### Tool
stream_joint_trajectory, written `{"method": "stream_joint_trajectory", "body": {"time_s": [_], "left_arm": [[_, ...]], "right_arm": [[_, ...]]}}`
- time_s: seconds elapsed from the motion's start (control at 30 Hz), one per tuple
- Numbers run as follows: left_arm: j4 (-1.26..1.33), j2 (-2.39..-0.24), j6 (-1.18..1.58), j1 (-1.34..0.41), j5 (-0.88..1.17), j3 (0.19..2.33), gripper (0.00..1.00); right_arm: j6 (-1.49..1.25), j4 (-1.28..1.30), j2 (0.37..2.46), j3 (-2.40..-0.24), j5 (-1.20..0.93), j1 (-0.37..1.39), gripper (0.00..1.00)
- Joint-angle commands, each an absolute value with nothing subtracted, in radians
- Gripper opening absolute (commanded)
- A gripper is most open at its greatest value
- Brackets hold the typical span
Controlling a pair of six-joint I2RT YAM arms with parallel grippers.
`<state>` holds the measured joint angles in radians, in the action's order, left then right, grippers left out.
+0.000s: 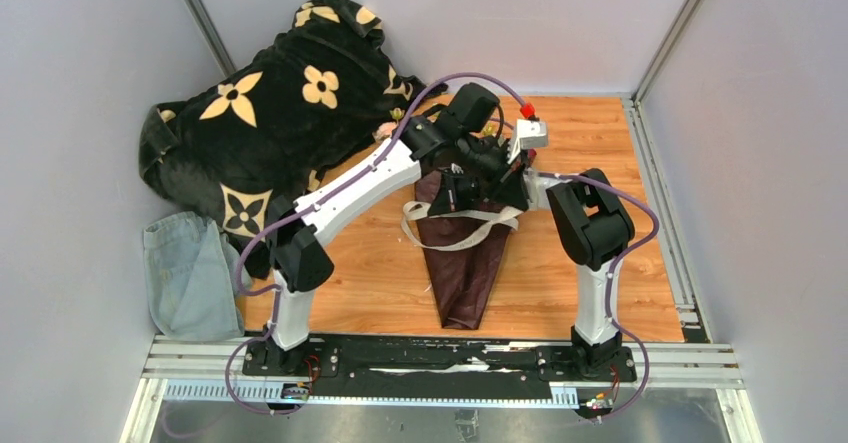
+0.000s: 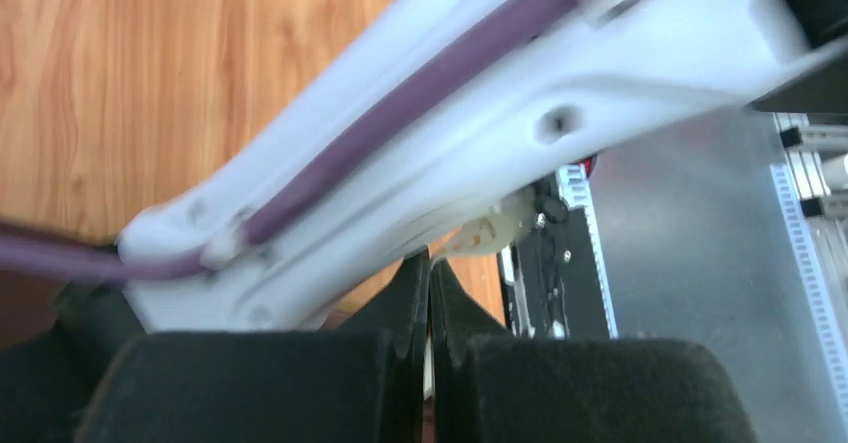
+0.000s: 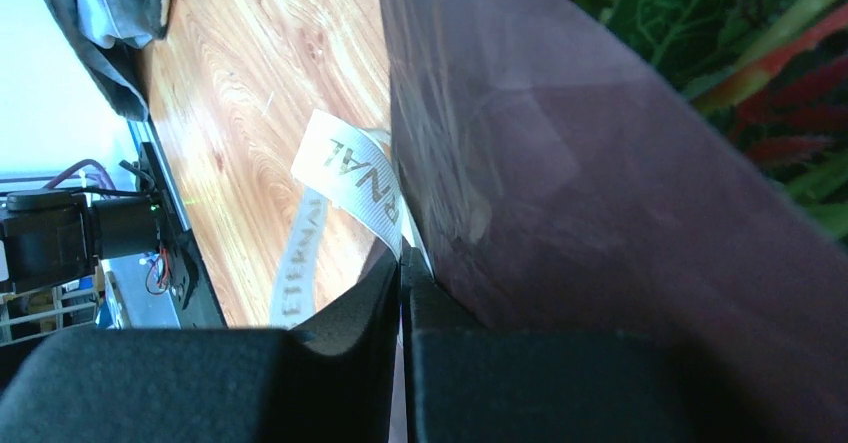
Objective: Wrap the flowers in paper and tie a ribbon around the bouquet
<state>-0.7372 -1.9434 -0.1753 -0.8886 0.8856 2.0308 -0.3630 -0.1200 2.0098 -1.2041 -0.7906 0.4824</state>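
The bouquet (image 1: 465, 268) lies on the wooden table as a dark maroon paper cone with its point toward the arms' bases. The cream ribbon (image 1: 462, 225) crosses its upper part, and loops hang off on the left. Both grippers meet over the cone's wide end. My left gripper (image 1: 458, 195) (image 2: 430, 258) is shut, with a thin cream strip of ribbon (image 2: 490, 233) between its fingers. My right gripper (image 1: 500, 175) (image 3: 401, 253) is pinched on the printed ribbon (image 3: 350, 168) right beside the paper (image 3: 600, 193). Green leaves and red petals of the flowers (image 3: 740, 43) show past the paper's edge.
A black blanket with cream flower prints (image 1: 270, 113) is heaped at the back left. A blue denim cloth (image 1: 185, 273) lies at the left edge. A small pink and yellow blossom (image 1: 388, 126) sits by the blanket. The base rail (image 1: 440, 358) runs along the near edge.
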Motion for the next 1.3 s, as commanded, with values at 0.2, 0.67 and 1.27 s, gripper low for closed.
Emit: {"method": "stream_joint_trajectory", "body": {"time_s": [0.2, 0.67, 1.27], "left_arm": [[-0.520, -1.973, -0.027, -0.660, 0.721, 2.045, 0.00], [-0.390, -1.967, -0.033, -0.577, 0.580, 1.880, 0.35], [-0.610, -1.895, -0.634, -0.443, 0.568, 1.440, 0.68]], "right_arm": [[-0.409, -0.178, 1.974, -1.102, -0.858, 0.453, 0.07], [-0.478, -0.238, 1.951, -1.065, -0.808, 0.452, 0.09], [-0.456, -0.156, 1.940, -1.113, -0.808, 0.453, 0.12]]}}
